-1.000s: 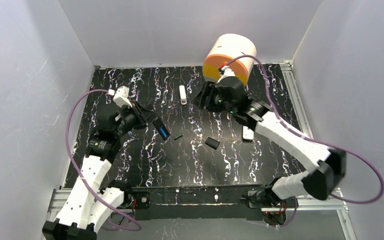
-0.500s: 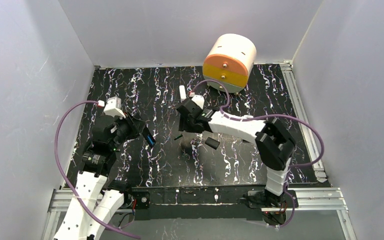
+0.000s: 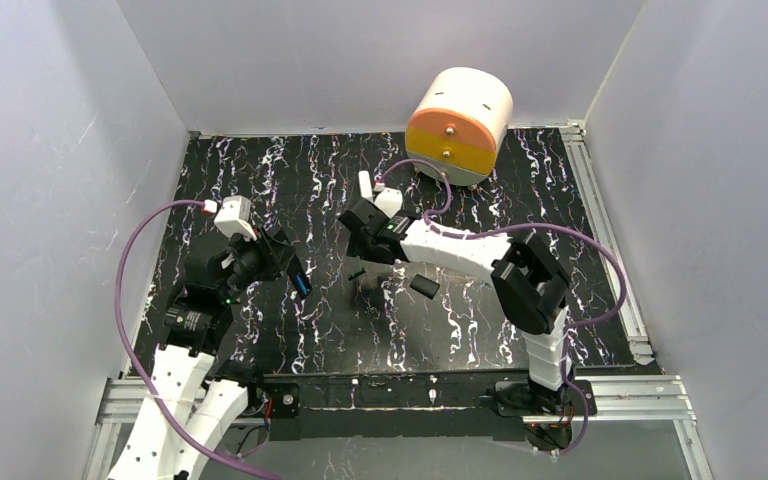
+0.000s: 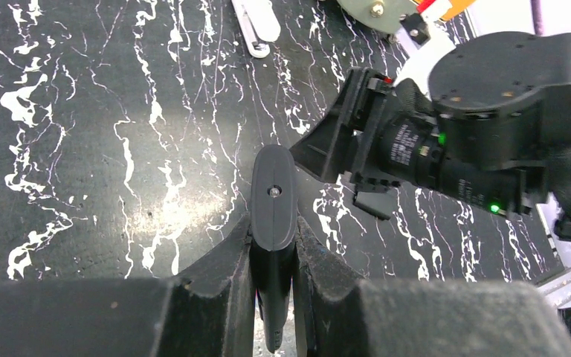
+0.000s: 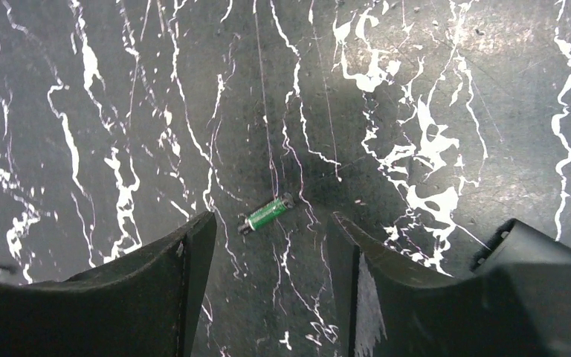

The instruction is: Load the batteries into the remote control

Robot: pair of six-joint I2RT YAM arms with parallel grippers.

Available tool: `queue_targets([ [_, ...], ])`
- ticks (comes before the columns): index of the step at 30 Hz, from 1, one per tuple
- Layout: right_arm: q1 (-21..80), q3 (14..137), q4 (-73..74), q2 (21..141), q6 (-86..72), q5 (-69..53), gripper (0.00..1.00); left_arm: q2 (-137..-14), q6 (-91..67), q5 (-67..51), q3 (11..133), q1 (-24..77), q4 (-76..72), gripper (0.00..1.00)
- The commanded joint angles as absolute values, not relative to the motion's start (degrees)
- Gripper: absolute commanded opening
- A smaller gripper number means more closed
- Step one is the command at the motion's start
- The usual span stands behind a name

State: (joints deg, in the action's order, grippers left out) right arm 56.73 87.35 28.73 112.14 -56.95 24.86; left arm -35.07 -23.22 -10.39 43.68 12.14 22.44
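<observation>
A small green battery [image 5: 268, 213] with dark ends lies on the black marbled mat; in the top view the battery [image 3: 357, 272] is a short dark sliver. My right gripper [image 5: 271, 232] hangs open just above it, with one finger on each side and touching nothing; in the top view this right gripper [image 3: 358, 238] is at mid-table. My left gripper [image 4: 273, 227] is shut on a slim black remote [image 4: 273, 195]. The top view shows the left gripper [image 3: 295, 272] holding it above the mat, with a blue low end. The white remote control is hidden behind the right arm.
A narrow white stick [image 3: 365, 186] lies behind the right gripper. A small black flat piece [image 3: 423, 286] rests on the mat right of the battery. An orange-and-white drum [image 3: 458, 125] stands at the back. Grey walls close in both sides.
The right arm has swung from beside the drum down and left, so its open gripper is over the green battery. The left gripper, still holding the black remote, has drawn back slightly left.
</observation>
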Motion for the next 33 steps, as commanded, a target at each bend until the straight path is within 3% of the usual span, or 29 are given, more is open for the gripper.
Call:
queue_targets([
  [1,57.31,92.19,32.86,116.39,-63.89,28.52,0.64,-34.07,-22.10,-12.26,43.41,11.95,20.97,0.00],
  [14,57.90,95.38,35.44,121.32,-67.82,26.43,0.53,-33.45,-22.12,-10.99,42.47,11.95,20.79,0.00],
  [25,59.63,98.78,38.31,124.99,-67.22,26.10,0.54,-33.39,-22.83,-4.38,42.52,11.95,22.99,0.00],
  [33,59.99,102.19,41.51,127.36,-63.53,26.43,0.48,-32.90,-23.27,-3.91,41.97,11.95,22.85,0.00],
])
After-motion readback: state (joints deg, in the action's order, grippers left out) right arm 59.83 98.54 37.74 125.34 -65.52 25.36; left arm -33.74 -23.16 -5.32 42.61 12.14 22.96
